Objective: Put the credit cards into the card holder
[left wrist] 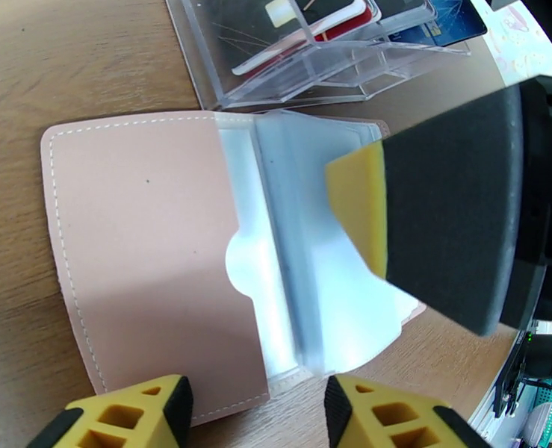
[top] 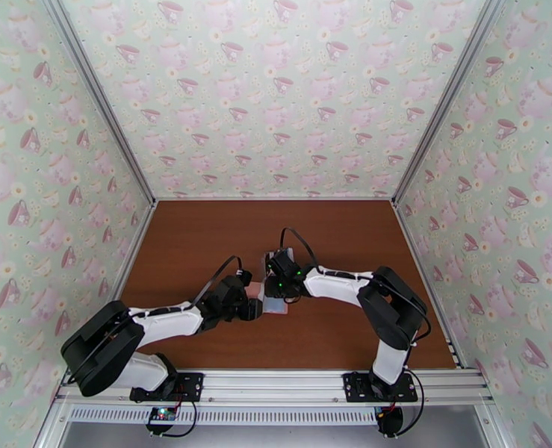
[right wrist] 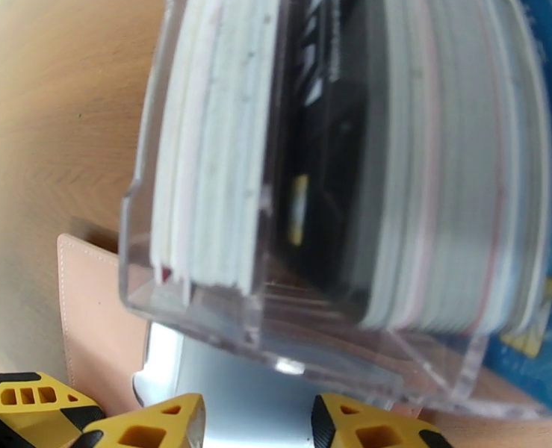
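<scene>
1. The left gripper has its fingers spread and holds nothing. It sits at the near edge of the wallet. The right gripper is spread too, over the pockets.
2. The wallet could flip shut or slide if nothing pins it.
3. The wallet lies open on the table, pink with pale pockets. The cards sit in the clear rack just behind it.

I see the card holder is pale pink with white stitching, and its pockets inside are pale grey-blue. The credit cards in the clear rack are black, white, red and blue. The table is brown wood grain, the walls pale green with pink teacups.
</scene>
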